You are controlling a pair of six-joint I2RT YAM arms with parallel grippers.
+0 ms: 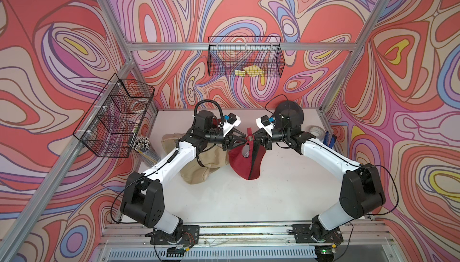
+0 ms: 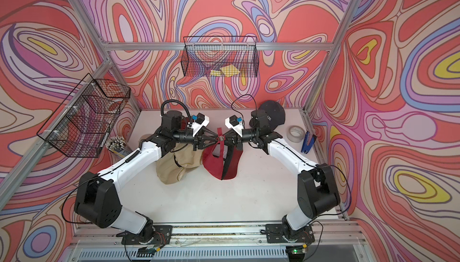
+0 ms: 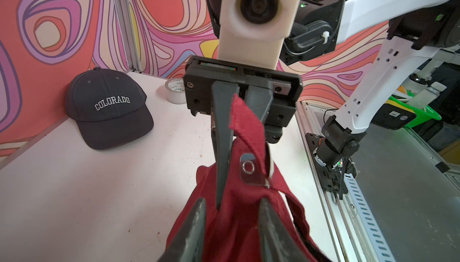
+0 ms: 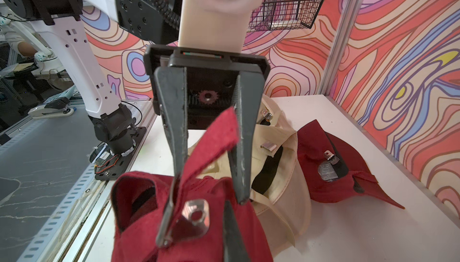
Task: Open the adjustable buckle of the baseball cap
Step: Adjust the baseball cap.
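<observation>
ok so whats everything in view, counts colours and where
red cap: 1, dark red, mid table, held up by its strap
buckle: 1, silver, on that strap
beige caps: seemingly 2, beige, heaped left of red cap
second red cap: 1, dark red, beyond the beige caps
navy cap: 1, dark navy, far right corner
tape roll: 1, whitish, right edge
stapler: 1, blue, beside tape roll
sticks: 1 bundle, white-tipped, left edge
wire baskets: 2, black, back wall and left wall
yellow notes: few, yellow, in back basket
left gripper: 1, dark grey, jaws open around strap
right gripper: 1, dark grey, jaws shut on red cap
</observation>
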